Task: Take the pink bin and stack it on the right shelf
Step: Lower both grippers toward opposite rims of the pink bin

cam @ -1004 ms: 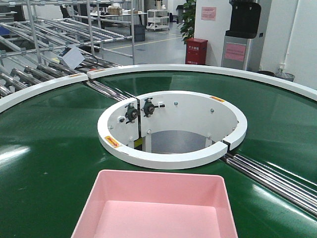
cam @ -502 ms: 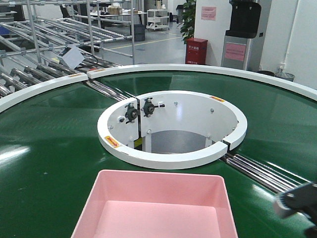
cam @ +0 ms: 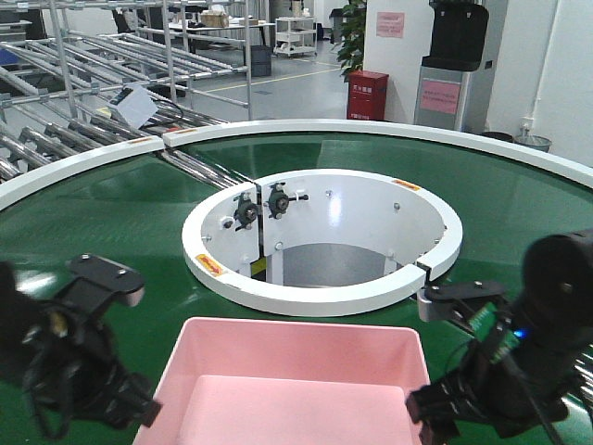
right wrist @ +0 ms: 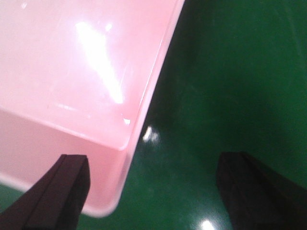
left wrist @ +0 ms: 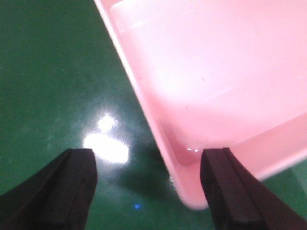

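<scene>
The pink bin rests on the green belt at the bottom centre, its near end cut off by the frame. My left arm is at its left side and my right arm at its right. In the left wrist view, the left gripper is open astride the pink bin's wall by a corner, one finger over the inside and one over the belt. The right gripper is open the same way across the pink bin's opposite wall. The right shelf is out of view.
The green conveyor belt curves round a white ring with an open well in its middle. Steel rollers cross the belt at the right. Pipe-frame roller racks stand at the back left, with a red box behind the belt.
Both arms have come into view beside the bin: none showed a second ago, only the right one's tip half a second ago. The bin has not moved.
</scene>
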